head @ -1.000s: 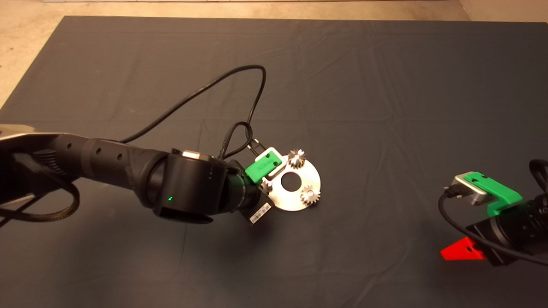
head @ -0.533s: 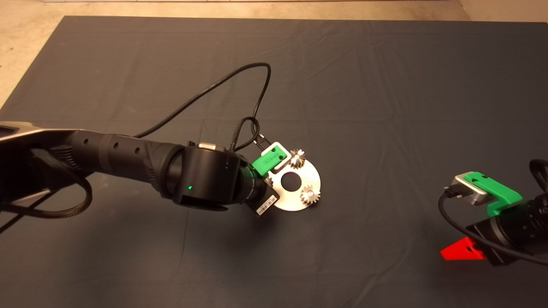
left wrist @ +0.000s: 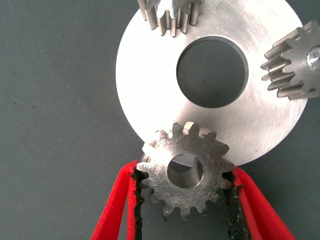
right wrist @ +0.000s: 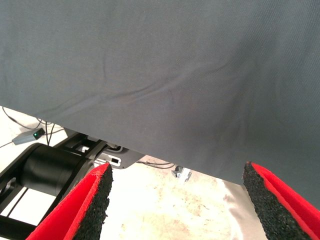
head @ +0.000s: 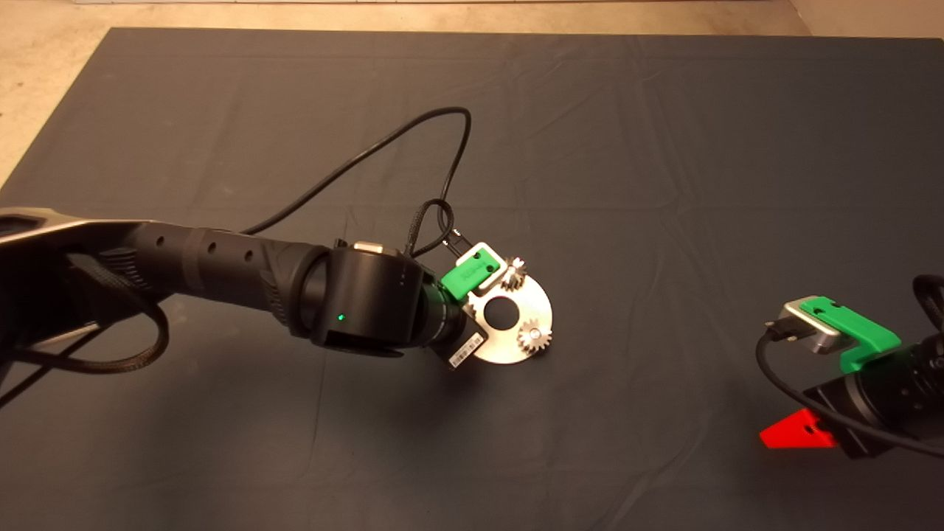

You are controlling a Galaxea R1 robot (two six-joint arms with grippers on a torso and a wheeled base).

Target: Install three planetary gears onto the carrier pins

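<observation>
Left gripper point(left wrist: 184, 200) has its jaws clamped on the last gear point(left wrist: 185, 170), hovering over the carrier plate point(left wrist: 260, 120) edge. I'd centre bore over pin, then drop straight. Right gripper point(right wrist: 177, 197) sits idle, gaping.

Robotics lab bench, dark mat point(head: 664, 147) over table, bare concrete floor point(head: 44, 81), trailing cables point(head: 354, 158)

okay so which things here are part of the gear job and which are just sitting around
Part of the job:
- held gear, in the left gripper
- two gears already on the plate
- round plate

Sitting around:
- right gripper, open, parked at the mat's edge
- black cable
</observation>
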